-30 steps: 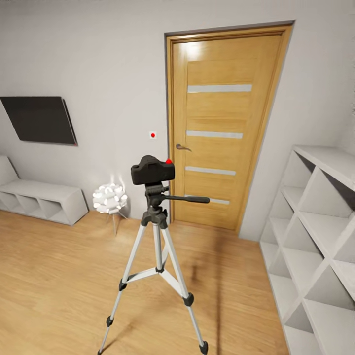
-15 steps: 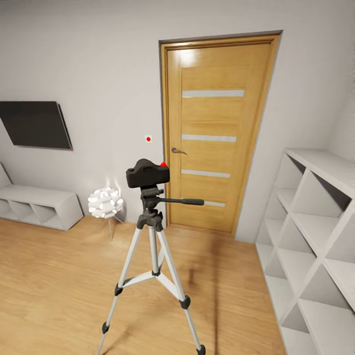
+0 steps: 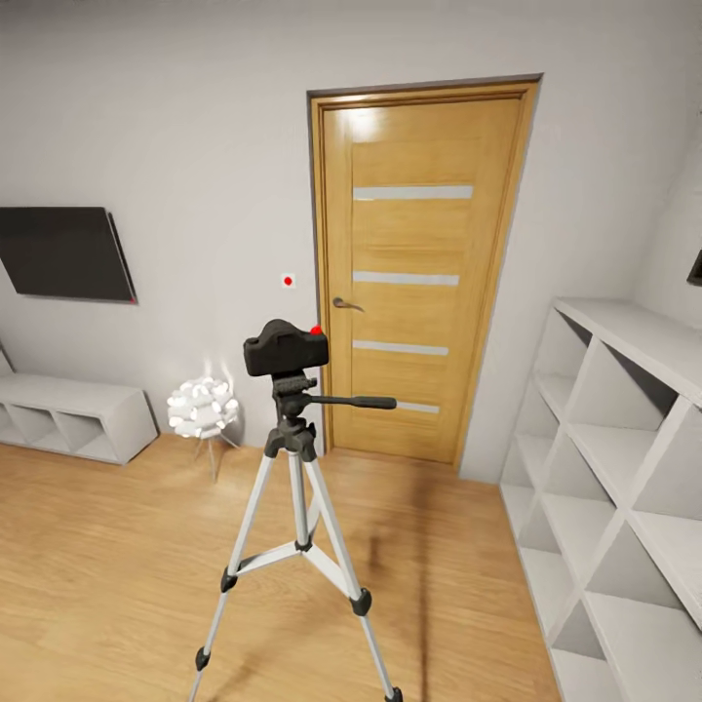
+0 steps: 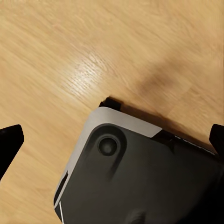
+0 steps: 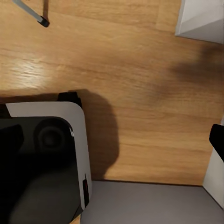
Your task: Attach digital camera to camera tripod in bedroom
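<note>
From the head camera I see the small chunky black digital camera with a red dot (image 3: 284,348) seated on the black head of the tall camera tripod with silver metal legs and black joints (image 3: 295,517). The tripod's long black side handle (image 3: 353,402) points right. The tripod stands on the light wood plank floor (image 3: 117,556) of the bedroom, in front of the oak door with frosted strips (image 3: 411,273).

Far left, a black wall TV (image 3: 64,253) hangs above a low white cubby bench (image 3: 73,417). A white spiky-ball lamp on thin legs (image 3: 200,409) stands between the bench and the tripod. White cubby shelves (image 3: 614,468) run along the right wall.

In the left wrist view I see the left gripper (image 4: 112,137) with its two dark fingertips (image 4: 10,139) wide apart, holding nothing, over the robot's grey-and-black base (image 4: 140,172).

In the right wrist view I see one dark fingertip of the right gripper (image 5: 217,140) at the frame edge; I cannot tell the finger spacing. A tripod foot (image 5: 43,21) rests on the floor there.
</note>
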Controlling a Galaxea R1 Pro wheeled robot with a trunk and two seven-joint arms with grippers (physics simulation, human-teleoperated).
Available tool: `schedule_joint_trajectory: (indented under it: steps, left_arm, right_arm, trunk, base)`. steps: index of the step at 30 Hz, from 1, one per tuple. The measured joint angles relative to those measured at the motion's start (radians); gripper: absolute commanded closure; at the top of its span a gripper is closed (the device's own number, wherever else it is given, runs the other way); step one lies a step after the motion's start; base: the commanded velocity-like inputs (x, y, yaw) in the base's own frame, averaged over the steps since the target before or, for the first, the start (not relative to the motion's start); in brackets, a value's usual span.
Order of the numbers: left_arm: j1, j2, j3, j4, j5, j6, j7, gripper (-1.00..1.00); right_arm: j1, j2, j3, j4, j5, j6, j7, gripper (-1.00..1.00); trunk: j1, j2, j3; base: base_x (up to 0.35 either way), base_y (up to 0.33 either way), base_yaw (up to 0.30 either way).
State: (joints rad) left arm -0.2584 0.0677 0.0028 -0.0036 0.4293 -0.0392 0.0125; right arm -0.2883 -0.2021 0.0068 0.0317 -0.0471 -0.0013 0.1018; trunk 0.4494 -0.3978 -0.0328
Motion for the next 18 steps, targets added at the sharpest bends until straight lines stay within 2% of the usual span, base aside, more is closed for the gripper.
schedule_joint_trajectory:
  steps: [18]
  left_arm:
    - [0.000, 0.000, -0.001, 0.000, -0.001, 0.003, 0.000, -1.00]
  right_arm:
    - [0.000, 0.001, 0.001, 0.000, 0.010, 0.005, 0.000, -1.00]
  trunk:
    - [0.000, 0.000, 0.003]
  base:
    - [0.000, 0.000, -0.002]
